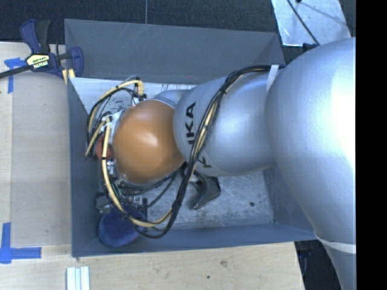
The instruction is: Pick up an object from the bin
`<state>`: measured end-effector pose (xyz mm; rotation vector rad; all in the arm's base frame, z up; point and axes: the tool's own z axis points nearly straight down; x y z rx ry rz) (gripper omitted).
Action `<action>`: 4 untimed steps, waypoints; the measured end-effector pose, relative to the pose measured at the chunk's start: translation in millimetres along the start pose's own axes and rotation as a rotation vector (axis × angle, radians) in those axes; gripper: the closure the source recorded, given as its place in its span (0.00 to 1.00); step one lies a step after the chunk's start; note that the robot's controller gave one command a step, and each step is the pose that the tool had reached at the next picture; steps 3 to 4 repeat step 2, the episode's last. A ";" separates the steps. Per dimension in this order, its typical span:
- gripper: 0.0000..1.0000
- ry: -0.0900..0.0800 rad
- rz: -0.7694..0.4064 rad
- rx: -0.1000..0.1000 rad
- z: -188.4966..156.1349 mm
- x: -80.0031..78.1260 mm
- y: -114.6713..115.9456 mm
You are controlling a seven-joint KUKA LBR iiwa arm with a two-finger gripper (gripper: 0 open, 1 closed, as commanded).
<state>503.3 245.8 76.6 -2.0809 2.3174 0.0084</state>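
— Position of the arm?
— The arm (254, 125) reaches in from the right across the grey bin (169, 50). Its orange cover (145, 141), looped with cables (175, 204), sits over the left half.
— Gripper?
— The gripper (121, 201) is low by the near-left corner, mostly hidden under the cover. Wide or narrow: cannot tell.
— Contents nearby?
— A blue rounded object (118, 231) lies in that corner, just beside the gripper. A dark grey angular piece (205, 192) lies mid-floor, under the arm.

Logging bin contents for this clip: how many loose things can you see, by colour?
Blue rounded thing, bin's lower-left corner: 1
Dark grey angular thing, beside the arm: 1
Reddish rounded thing, left of the orange cover: 1
Total in sight: 3; the arm hides much of the bin floor.
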 end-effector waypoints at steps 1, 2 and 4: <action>1.00 0.018 0.006 -0.008 -33.8 -1.9 -2.0; 1.00 0.019 0.013 -0.010 -58.2 -3.2 -3.3; 1.00 0.019 0.013 -0.010 -58.2 -3.2 -3.3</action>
